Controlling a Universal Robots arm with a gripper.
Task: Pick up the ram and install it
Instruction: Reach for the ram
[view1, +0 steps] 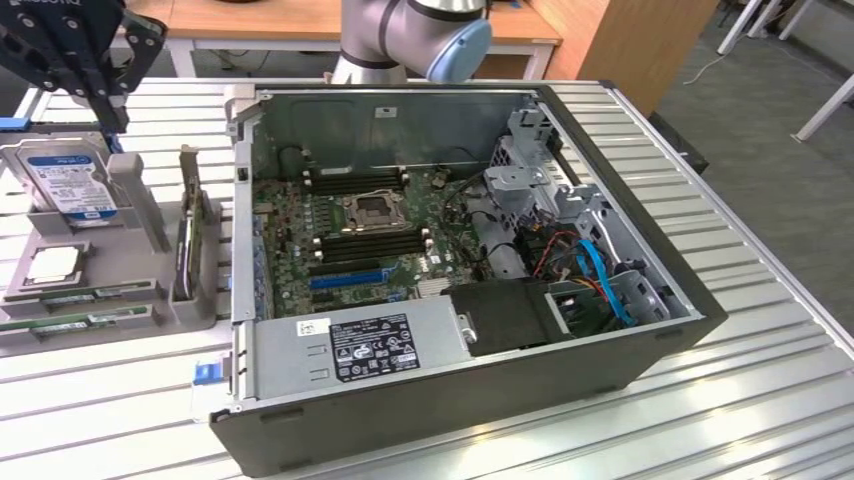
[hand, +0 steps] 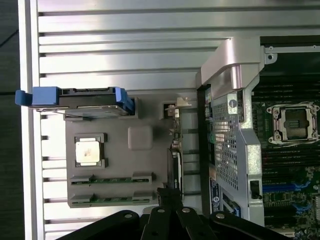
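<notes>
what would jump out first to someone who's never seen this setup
The open computer case takes up the middle of the slatted table, its motherboard and processor socket exposed. At the exterior view's left, a grey tray holds a hard drive, a silver processor chip and two green ram sticks. The robot's black hand hangs shut above that tray.

You're looking at two ram sticks (view1: 104, 292), one processor chip (view1: 54, 264) and one hard drive (view1: 67, 180). You're also seeing one gray holder (view1: 140, 200), one open computer case (view1: 534, 400) and one CPU socket (view1: 367, 210) showing inside it.
</notes>
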